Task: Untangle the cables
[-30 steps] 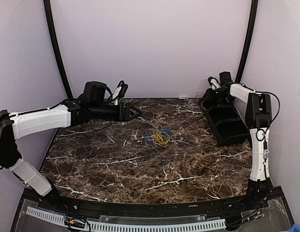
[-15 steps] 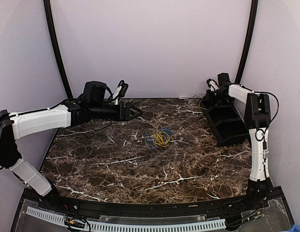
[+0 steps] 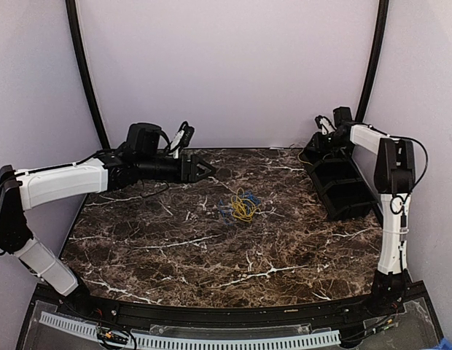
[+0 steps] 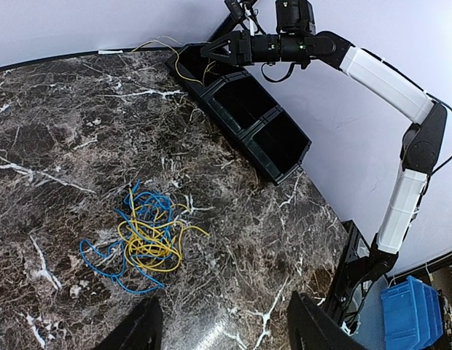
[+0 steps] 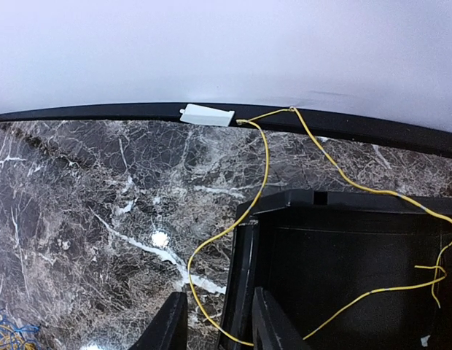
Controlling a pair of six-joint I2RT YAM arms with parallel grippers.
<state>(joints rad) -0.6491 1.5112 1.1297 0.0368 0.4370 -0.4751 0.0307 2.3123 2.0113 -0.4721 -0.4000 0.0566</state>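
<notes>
Fingers (image 4: 138,329) of L gripper (image 4: 227,328) stood apart, empty; cables (image 4: 147,239) lay just ahead. R gripper (image 5: 219,306), also parted, was far off.

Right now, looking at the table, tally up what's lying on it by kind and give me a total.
Yellow-and-blue cable tangle: 1 (strands too knotted to count)
Loose yellow cable, trailing into the tray: 1
Black tray: 1
White tab at the table's back edge: 1
Total: 4
</notes>
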